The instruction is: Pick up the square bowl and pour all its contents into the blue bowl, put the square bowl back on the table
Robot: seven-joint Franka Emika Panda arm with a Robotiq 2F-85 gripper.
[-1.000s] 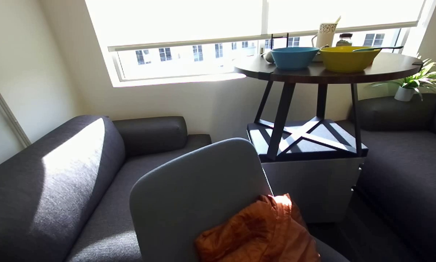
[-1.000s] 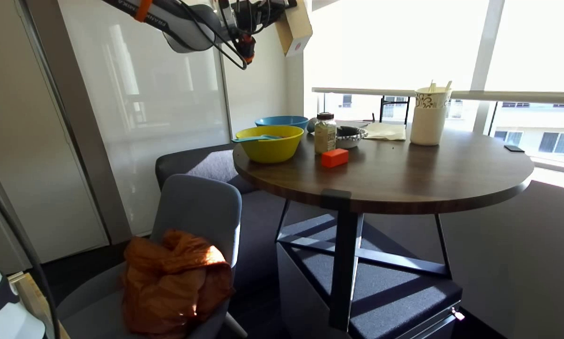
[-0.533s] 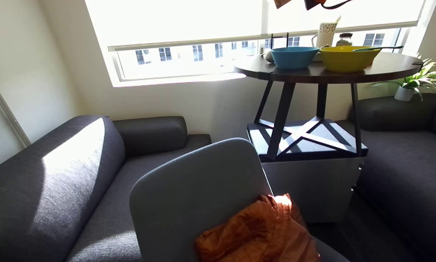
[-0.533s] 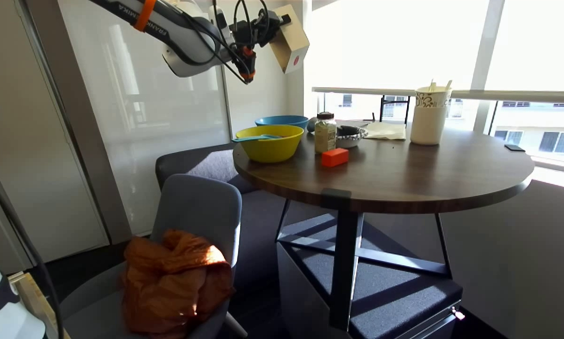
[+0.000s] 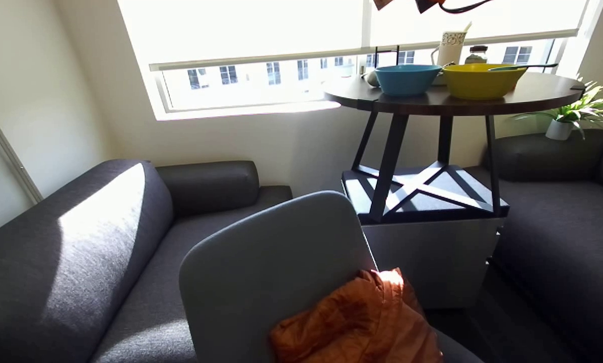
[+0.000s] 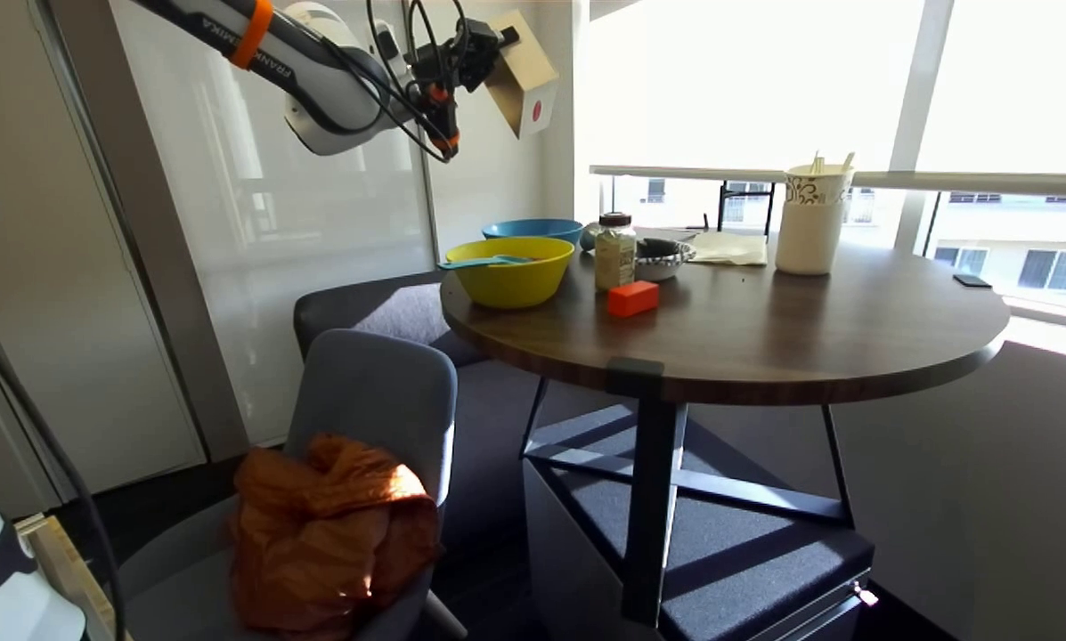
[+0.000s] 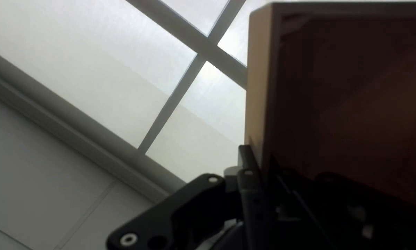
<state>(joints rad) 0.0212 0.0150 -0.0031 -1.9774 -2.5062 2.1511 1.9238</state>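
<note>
Tally: 4 bowls + misc. singles
Bowls, 1 ea.: square bowl (image 6: 525,76), blue bowl (image 5: 407,81), yel. bowl (image 6: 508,280), sm. ptrnd. bowl (image 6: 662,265). Also 1 wht. cup (image 6: 807,231), 1 jar (image 6: 615,256), 1 red blk. (image 6: 632,298), 1 teal utensil (image 6: 486,262), 1 desk (image 6: 835,329), 1 chair (image 6: 377,378), 1 org. jacket (image 6: 337,534), 1 potted plant (image 5: 577,111).

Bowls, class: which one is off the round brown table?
The square tan bowl: the black tool holds it tilted in midair. The round blue bowl, round yellow bowl and small patterned bowl rest on the round brown table.
</note>
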